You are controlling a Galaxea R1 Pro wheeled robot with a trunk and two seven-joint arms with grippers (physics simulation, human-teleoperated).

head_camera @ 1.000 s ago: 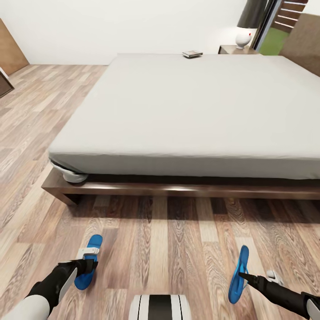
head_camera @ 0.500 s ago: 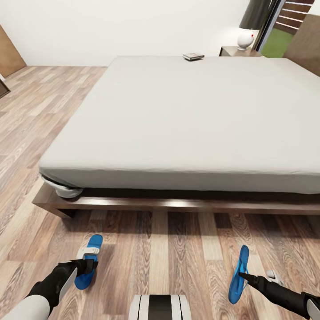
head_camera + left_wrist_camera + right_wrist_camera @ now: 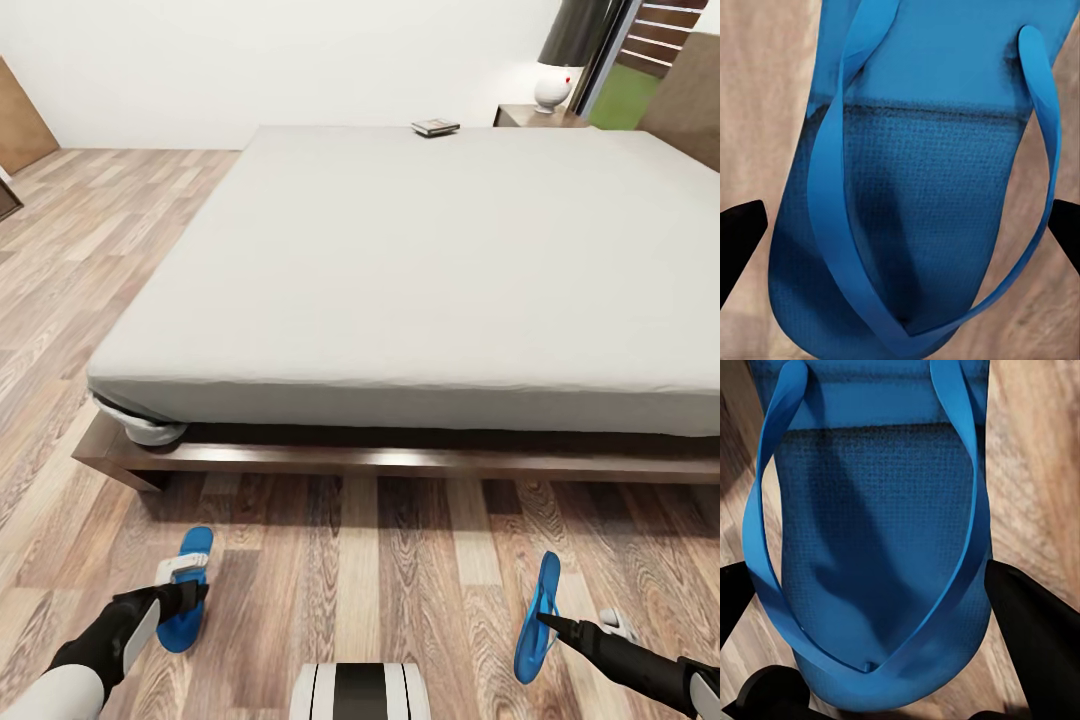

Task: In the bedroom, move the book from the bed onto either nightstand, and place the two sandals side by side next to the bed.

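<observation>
Leftward now, the left pincer (image 3: 180,597) grips its sandal (image 3: 188,592) beside the bed (image 3: 400,280).

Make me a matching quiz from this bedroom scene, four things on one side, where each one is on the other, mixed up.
Things:
1. book
2. lamp
3. left-hand sandal
4. right-hand sandal

Places:
A. on the nightstand
B. at the right gripper
C. far end of the bed
D. at the left gripper

Pairs: 1-C, 2-A, 3-D, 4-B
</observation>
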